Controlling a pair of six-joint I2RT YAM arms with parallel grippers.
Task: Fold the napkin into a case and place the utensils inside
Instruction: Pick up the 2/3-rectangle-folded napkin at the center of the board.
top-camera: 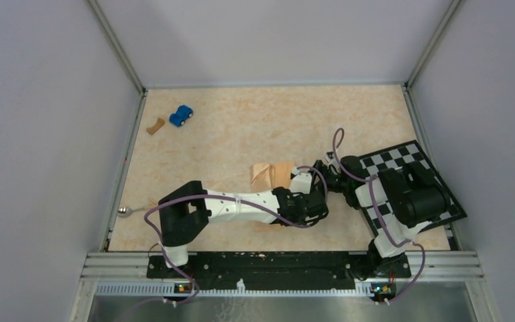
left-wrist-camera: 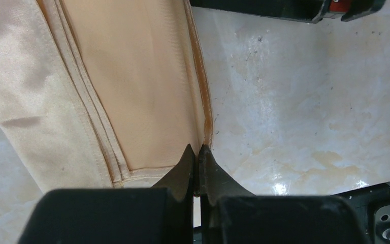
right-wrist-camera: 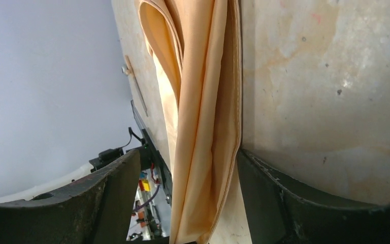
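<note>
Table [top-camera: 255, 121]: bearing the napkin [top-camera: 271, 174] near its middle.
Napkin: lying part-folded; folding is under way, no case yet.
Left gripper [left-wrist-camera: 197, 152]: pinching the napkin's hem, fingers tight together.
Right gripper [right-wrist-camera: 188, 155]: straddling the raised fold, fingers wide; next, probably closing on it.

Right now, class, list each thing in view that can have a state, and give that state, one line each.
napkin: folded in layers.
left pincer: shut on the napkin's hemmed edge.
right pincer: open, napkin between its fingers.
utensil: lying loose far left of the napkin, not inside it.
toy car: free, far from both pincers.
checkerboard: flat, partly covered.
</note>
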